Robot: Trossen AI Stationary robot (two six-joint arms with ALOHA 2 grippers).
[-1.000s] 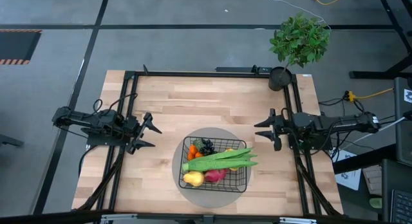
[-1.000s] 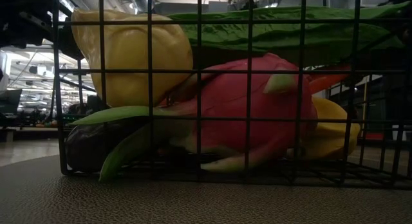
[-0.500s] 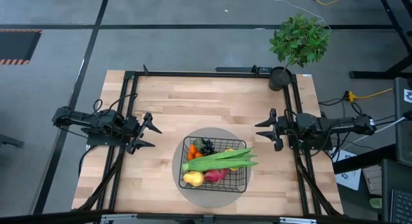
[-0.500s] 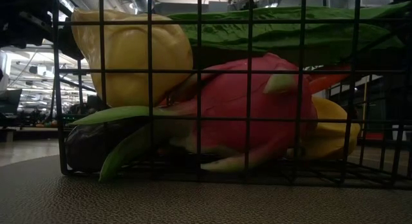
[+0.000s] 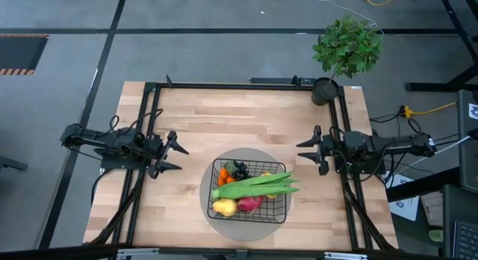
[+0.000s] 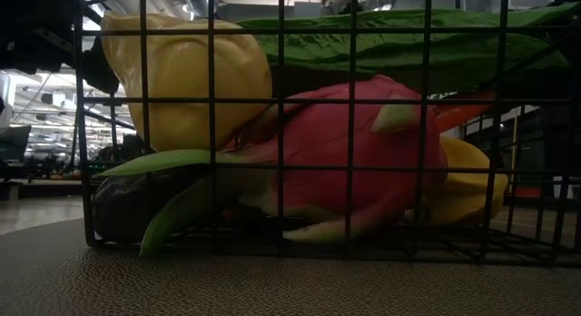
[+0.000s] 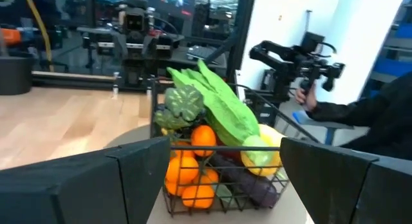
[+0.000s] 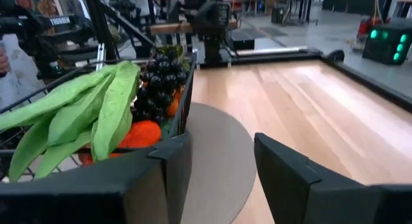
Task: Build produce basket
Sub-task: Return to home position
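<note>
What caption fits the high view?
Produce-filled wire basket on round mat, green leaves topmost; left tool and right tool open, flanking it.

Seen from above, my worktop (image 5: 246,118) is evenly, softly lit, with little shadow beside the basket (image 5: 275,209). At worktop height the basket looks dim, backlit by the bright room (image 6: 36,89) behind it.

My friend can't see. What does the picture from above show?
A black wire basket full of colorful fruits and vegetables, a long green husk on top, sits on a round gray mat on a wooden table. The robot's left hand and right hand are open on either side, touching nothing.
</note>
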